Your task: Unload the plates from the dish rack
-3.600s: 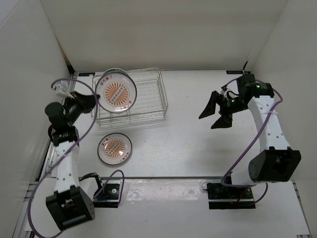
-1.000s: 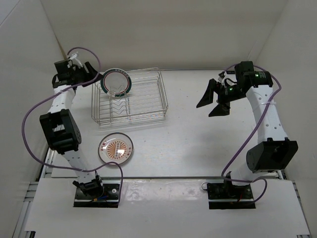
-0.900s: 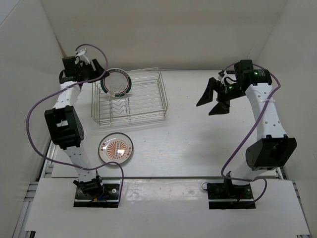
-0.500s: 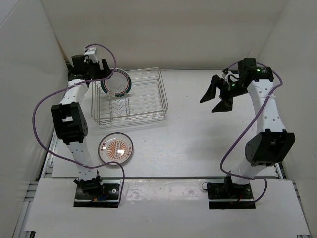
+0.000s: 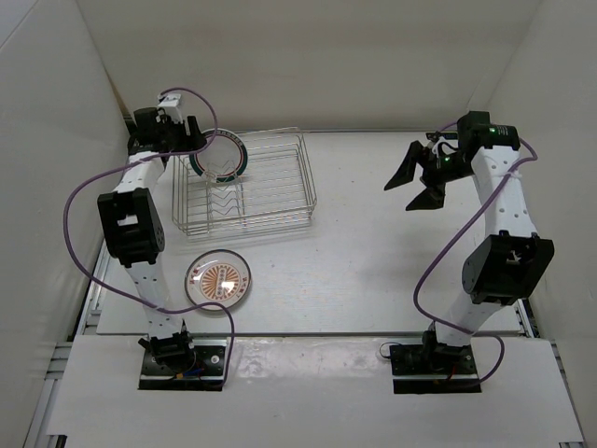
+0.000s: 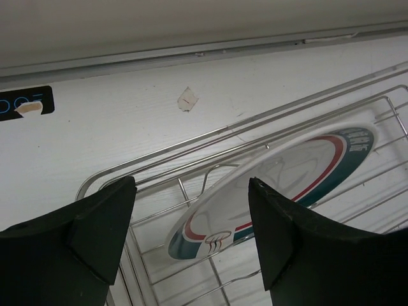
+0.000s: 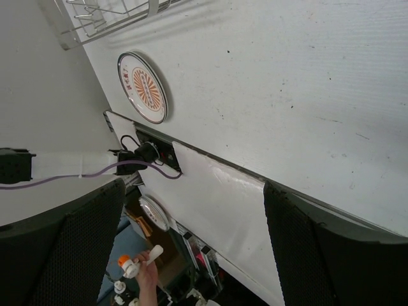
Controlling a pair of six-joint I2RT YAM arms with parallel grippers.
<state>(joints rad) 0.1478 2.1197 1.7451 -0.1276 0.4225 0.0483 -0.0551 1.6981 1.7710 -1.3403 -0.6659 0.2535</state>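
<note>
A white plate with a teal rim band (image 5: 220, 155) stands on edge in the back left corner of the wire dish rack (image 5: 247, 230). My left gripper (image 5: 201, 145) is at that plate's left edge, open. In the left wrist view the plate (image 6: 287, 172) leans in the rack (image 6: 183, 193), its lower end between the spread fingers of the left gripper (image 6: 191, 185); I see no contact. A plate with an orange sunburst centre (image 5: 217, 279) lies flat on the table in front of the rack. My right gripper (image 5: 397, 198) hangs open and empty over the right side.
White walls close in the table at the left, back and right. The right wrist view shows the orange plate (image 7: 143, 87), a corner of the rack (image 7: 108, 16) and the table's near edge between the wide fingers of the right gripper (image 7: 193, 185).
My left arm has moved back and down to the teal-rimmed plate, and its jaws have widened. The right gripper has drifted slightly right and back, still open.
</note>
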